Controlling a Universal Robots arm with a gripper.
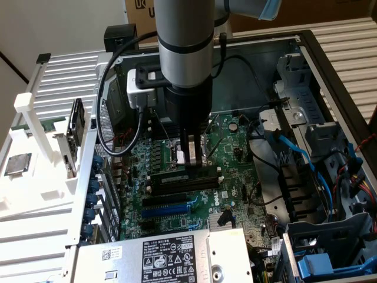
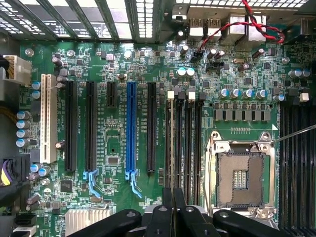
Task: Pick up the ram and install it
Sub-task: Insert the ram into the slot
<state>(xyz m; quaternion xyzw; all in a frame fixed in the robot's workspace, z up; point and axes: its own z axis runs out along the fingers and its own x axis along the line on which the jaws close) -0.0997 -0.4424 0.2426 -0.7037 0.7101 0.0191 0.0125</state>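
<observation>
My gripper (image 1: 189,160) hangs straight down from the arm over the green motherboard (image 1: 235,153) inside the open computer case. In the wrist view its black fingers (image 2: 167,213) are drawn close together. The gripper (image 2: 173,203) is shut just above the thin top edge of the ram (image 2: 173,148). The ram is seen edge-on there, lined up with one of the long black slots (image 2: 190,143) with white end clips. In the exterior view the ram (image 1: 177,176) is a dark stick with a pale label, standing along the slots (image 1: 188,186) just below the fingertips.
The open processor socket (image 2: 242,175) lies beside the slots. A blue expansion slot (image 2: 131,128) and black ones run parallel further over. Blue cables (image 1: 300,156) and drive bays crowd the exterior view's right. The power supply (image 1: 159,256) sits in front. A white rack (image 1: 35,124) stands outside the case.
</observation>
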